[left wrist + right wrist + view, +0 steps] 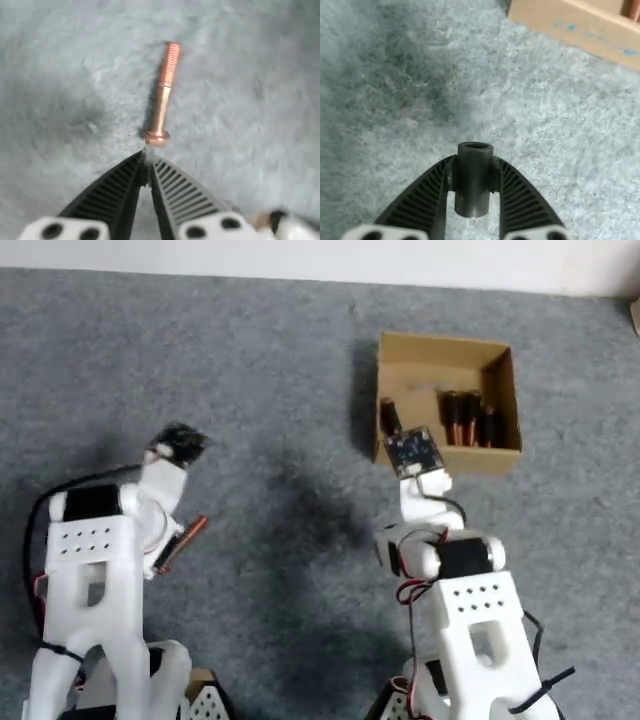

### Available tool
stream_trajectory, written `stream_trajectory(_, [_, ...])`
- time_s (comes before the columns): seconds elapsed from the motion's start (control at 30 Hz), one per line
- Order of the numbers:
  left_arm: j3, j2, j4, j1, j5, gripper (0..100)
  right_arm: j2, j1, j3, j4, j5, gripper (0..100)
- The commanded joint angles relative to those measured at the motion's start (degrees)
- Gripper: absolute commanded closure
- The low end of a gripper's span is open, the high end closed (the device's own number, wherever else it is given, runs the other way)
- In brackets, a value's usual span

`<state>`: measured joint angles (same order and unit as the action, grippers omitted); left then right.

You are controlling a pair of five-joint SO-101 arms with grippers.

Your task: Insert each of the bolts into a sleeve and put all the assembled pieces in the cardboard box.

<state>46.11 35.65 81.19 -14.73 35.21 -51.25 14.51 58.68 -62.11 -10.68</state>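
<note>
1. The grey carpeted table (280, 360) runs to a straight far edge. A broad open stretch lies between the two arms and across the far left.
2. The cardboard box (400, 355) sits far right with its top open. Its near left corner is overlapped by the right arm's wrist in the high view.
3. The left arm (90, 540) stands near left and the right arm (470, 610) near right, well apart.
4. Several assembled pieces (465, 420) lie together toward the box's right wall, and one more lies by its left wall.
5. The right gripper (473, 162) clamps a black sleeve (472, 175) upright over the carpet, on the near side of the box wall (570, 22).
6. The left gripper (146, 160) has its jaws pressed together. The copper bolt (162, 95) lies flat on the carpet outside them, its head just beside the tips and its threaded end pointing away.
</note>
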Motion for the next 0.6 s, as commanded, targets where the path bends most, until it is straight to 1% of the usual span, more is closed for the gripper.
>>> stream_trajectory(0.0, [-3.8, 0.1, 6.4, 5.2, 6.9, 99, -1.3, -2.0, -0.1, 1.5, -0.7, 99.3])
stream_trajectory(0.1, [-3.1, 0.0, 9.6, 8.9, 8.5, 99, -1.3, -4.3, 0.0, 1.8, -0.7, 99.3])
stream_trajectory(0.23, [-0.2, 0.0, 9.9, 13.0, 8.5, 90, -1.3, -4.8, 0.4, 1.8, -0.7, 99.3])
stream_trajectory(0.3, [1.1, 0.0, 9.8, 13.6, 8.5, 87, -1.3, -4.8, 0.4, 1.8, -0.7, 99.3])
stream_trajectory(0.47, [4.4, 0.0, 4.7, 12.8, 8.8, 88, -1.3, -4.8, 0.5, 1.9, -0.7, 99.3])
stream_trajectory(0.57, [8.3, 0.0, -0.8, 12.4, 11.9, 88, -1.3, -4.8, 0.5, 1.9, -0.7, 99.3])
